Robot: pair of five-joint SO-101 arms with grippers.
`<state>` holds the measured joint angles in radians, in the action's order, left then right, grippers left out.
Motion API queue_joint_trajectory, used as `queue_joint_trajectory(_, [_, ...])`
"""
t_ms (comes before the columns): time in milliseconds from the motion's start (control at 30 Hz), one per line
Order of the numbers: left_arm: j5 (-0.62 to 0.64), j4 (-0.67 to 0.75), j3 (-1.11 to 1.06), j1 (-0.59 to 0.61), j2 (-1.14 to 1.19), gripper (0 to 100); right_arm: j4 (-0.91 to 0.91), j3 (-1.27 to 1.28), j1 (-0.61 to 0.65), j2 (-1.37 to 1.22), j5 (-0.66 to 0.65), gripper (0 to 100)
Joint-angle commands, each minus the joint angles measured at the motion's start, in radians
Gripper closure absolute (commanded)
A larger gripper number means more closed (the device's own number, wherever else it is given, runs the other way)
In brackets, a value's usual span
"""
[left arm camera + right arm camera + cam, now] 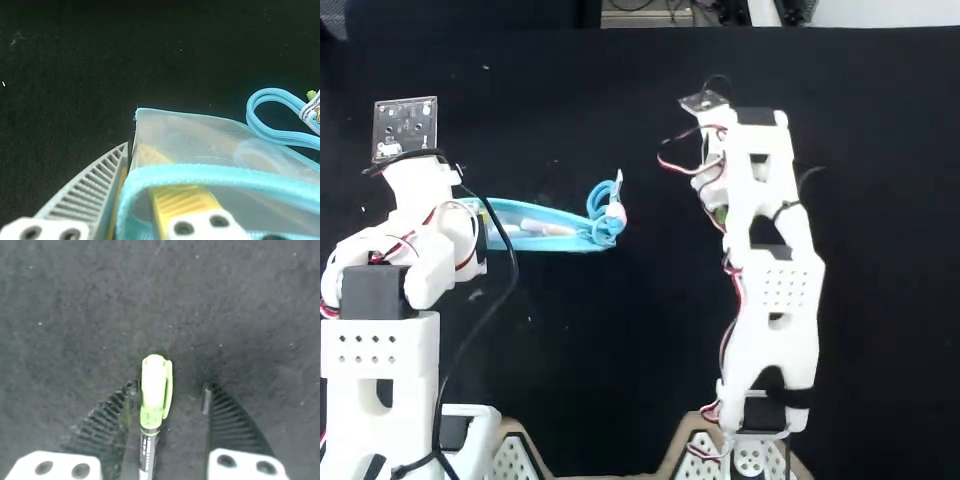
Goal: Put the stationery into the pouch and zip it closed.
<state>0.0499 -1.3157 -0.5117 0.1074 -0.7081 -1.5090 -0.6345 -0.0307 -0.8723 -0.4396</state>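
Two white arms stand over the black table [570, 100] in the high view. The left arm [415, 270] holds the near end of the pale blue pouch [555, 235], which sticks out between the arms, closer to the left one. Pale sticks of stationery [545, 228] show through the pouch's side, and its blue strap [604, 208] curls at the far end. The right arm [770, 270] stretches out well apart from the pouch. In the left wrist view the left gripper [131, 200] is pinched on the pouch [200, 140] at its corner: the grey finger [95, 185] sits outside, while the other shows yellow through the mesh, below the turquoise zip edge [210, 175]. The strap [272, 120] loops beyond. In the right wrist view the right gripper [169, 390] hangs over the table with its jaws spread, and a green pen [156, 390] lies between them, against one finger [110, 415] and clear of the other.
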Motion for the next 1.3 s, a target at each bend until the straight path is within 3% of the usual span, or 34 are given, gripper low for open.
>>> queue_joint_trajectory(0, [0.000, 0.008, -0.065, 0.002, 0.011, 97, -0.049, -0.133, 0.011, -0.048, -0.031, 86.7])
queue_joint_trajectory(67, [0.000, 0.008, -0.065, 0.002, 0.011, 97, -0.068, -0.170, 0.006, -0.070, -0.031, 99.1])
queue_joint_trajectory(533, [0.000, 0.008, -0.062, 0.002, 0.011, 97, -0.250, -0.220, -0.083, 0.094, -0.031, 98.8])
queue_joint_trajectory(833, [0.000, 0.008, -0.061, 0.002, 0.011, 97, -0.227, 0.085, -0.103, 0.387, -0.035, 98.8])
queue_joint_trajectory(1267, [0.000, 0.008, -0.061, 0.002, 0.011, 97, -0.040, 0.693, -0.078, 1.150, -0.020, 98.8])
